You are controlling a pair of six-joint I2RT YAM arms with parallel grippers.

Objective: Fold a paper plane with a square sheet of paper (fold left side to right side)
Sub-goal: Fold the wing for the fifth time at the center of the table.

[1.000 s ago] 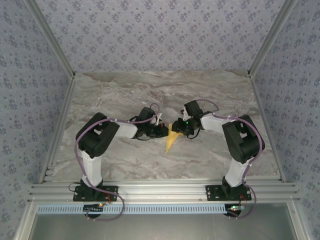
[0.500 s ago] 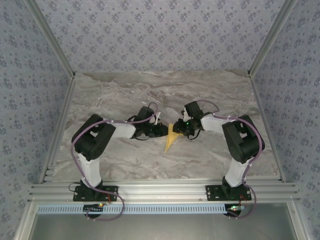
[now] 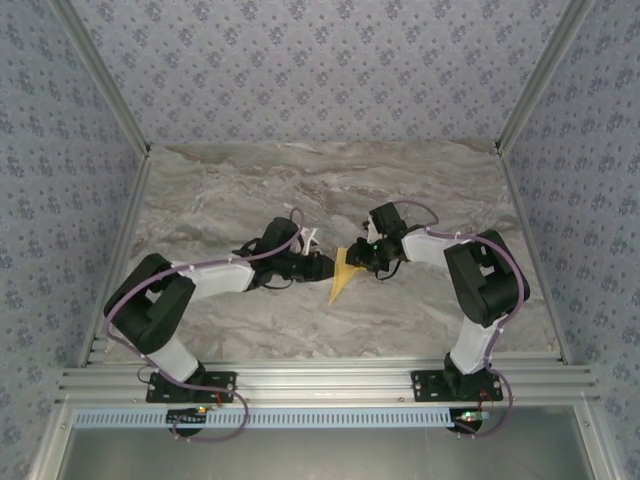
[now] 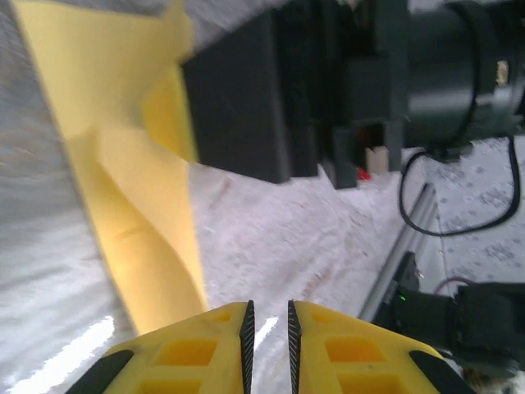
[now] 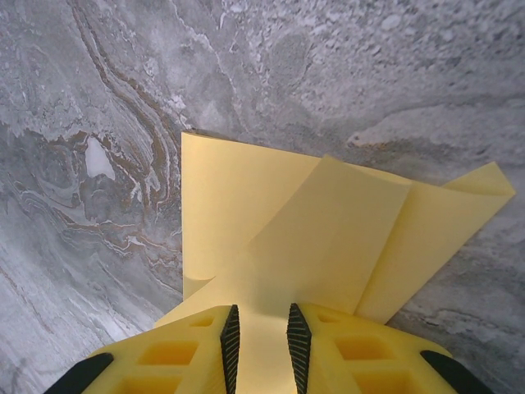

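The sheet of paper (image 3: pixel 341 272) lies mid-table, folded into a narrow mustard-yellow shape whose sharp tip points at the near edge. My left gripper (image 3: pixel 323 265) sits at its left side. In the left wrist view the paper (image 4: pixel 123 164) rises left of my left gripper (image 4: pixel 268 305), whose jaws stand a narrow gap apart with bare table between them. My right gripper (image 3: pixel 362 258) is over the paper's wide end. In the right wrist view the right gripper (image 5: pixel 262 310) is slightly open, low over the layered paper (image 5: pixel 312 230), which fills the gap.
The grey marble table (image 3: pixel 300 190) stretches free behind the paper. An aluminium rail (image 3: pixel 320 380) runs along the near edge, and patterned walls close in the other sides. The right arm's black wrist (image 4: pixel 246 98) looms just beyond the paper in the left wrist view.
The left arm's elbow has swung down and to the left, its gripper staying by the paper and going from shut to slightly open. The right jaws have narrowed a little. The paper has not moved.
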